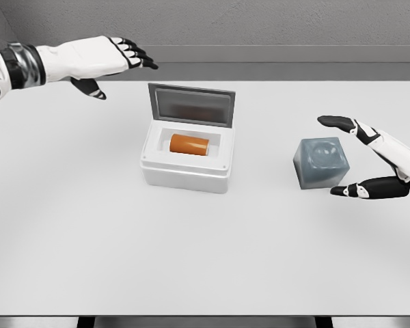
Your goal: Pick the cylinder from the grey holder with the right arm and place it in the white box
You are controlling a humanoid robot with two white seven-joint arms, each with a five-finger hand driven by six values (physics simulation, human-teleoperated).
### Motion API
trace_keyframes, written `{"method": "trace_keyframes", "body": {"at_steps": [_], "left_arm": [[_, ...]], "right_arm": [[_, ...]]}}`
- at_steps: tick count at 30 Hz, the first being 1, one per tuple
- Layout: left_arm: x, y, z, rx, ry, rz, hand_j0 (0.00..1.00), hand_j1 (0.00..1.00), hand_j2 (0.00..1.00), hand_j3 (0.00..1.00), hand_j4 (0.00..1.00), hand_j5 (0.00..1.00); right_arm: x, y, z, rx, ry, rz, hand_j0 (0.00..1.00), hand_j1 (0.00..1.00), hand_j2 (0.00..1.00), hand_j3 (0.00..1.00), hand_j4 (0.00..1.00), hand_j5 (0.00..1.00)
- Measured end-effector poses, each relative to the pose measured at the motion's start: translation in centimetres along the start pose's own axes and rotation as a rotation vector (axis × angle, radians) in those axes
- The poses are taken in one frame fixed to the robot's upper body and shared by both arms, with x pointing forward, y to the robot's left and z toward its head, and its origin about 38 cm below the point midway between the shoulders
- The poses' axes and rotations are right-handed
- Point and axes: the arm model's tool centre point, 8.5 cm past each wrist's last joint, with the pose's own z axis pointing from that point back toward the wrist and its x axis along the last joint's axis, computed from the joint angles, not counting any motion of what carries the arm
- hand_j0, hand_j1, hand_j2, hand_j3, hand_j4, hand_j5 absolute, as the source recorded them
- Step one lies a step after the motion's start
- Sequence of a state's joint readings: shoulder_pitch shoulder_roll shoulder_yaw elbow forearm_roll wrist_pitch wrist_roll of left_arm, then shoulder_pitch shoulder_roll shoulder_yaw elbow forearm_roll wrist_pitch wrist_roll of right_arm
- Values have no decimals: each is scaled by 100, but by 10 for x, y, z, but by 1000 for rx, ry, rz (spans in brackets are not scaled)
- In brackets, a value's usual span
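Observation:
An orange cylinder (189, 144) lies on its side inside the white box (186, 173), whose grey lid (190, 104) stands open at the back. The grey holder (320, 162) sits to the right of the box with an empty round hollow on top. My right hand (342, 156) hovers just right of the holder, fingers spread and holding nothing. My left hand (123, 65) is raised at the upper left, behind and left of the box, fingers extended and empty.
A white table (191, 260) carries the box and the holder. Its front edge runs along the bottom of the view and a grey wall stands behind it.

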State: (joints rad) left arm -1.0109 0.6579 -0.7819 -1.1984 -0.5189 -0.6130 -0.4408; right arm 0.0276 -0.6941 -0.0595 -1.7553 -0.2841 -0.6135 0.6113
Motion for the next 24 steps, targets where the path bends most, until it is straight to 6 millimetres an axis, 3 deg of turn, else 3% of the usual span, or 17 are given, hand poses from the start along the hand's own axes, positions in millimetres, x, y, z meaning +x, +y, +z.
{"method": "trace_keyframes", "body": {"at_steps": [10, 24], "left_arm": [[6, -10, -23, -19, -13, 16, 100, 100, 100, 100, 100, 100], [9, -24, -28, -46, -18, 33, 100, 100, 100, 100, 100, 100]], "right_arm": [[0, 1, 0, 3, 1, 0, 100, 100, 100, 100, 100, 100], [0, 1, 0, 3, 0, 1, 100, 100, 100, 100, 100, 100]]}}
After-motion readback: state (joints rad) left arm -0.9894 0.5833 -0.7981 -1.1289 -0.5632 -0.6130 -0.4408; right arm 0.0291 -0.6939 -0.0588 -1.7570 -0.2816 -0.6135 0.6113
